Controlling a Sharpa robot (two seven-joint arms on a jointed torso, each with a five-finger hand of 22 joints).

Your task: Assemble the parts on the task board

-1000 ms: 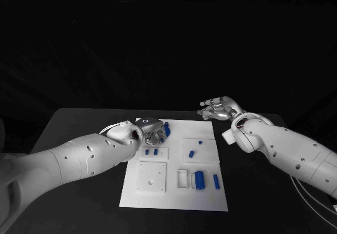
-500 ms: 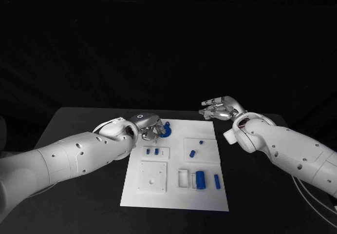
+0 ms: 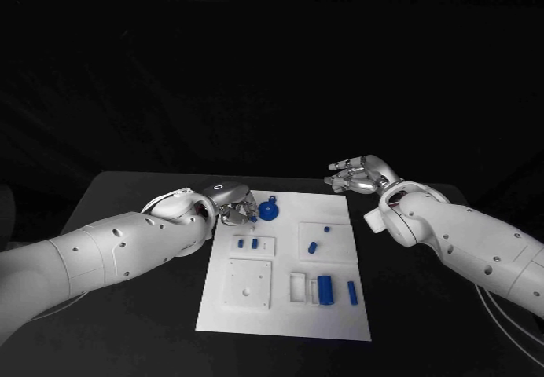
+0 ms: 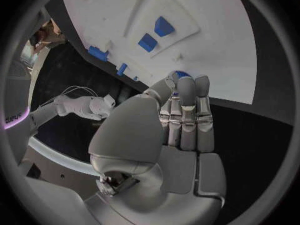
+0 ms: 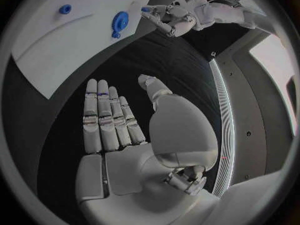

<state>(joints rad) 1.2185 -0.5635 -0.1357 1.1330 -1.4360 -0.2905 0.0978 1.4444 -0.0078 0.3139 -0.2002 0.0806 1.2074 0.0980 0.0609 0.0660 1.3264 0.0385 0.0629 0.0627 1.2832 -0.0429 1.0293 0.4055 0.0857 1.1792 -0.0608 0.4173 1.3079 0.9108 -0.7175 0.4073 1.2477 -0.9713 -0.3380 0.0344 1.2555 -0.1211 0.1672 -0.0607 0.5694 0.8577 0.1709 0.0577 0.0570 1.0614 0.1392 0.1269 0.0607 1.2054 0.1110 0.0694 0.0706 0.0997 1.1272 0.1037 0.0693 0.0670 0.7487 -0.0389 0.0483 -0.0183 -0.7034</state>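
Head view: round blue part [image 3: 270, 210] lay at far left of task board [image 3: 289, 314], just right of left hand [image 3: 235, 210], fingers curled, grasping a small blue part. Right hand [image 3: 361, 176] well apart, far right.

Left wrist view: fingers [image 4: 185, 116] curled against thumb, pinching a blue part.

Right wrist view: right hand [image 5: 115, 130] released, flat.
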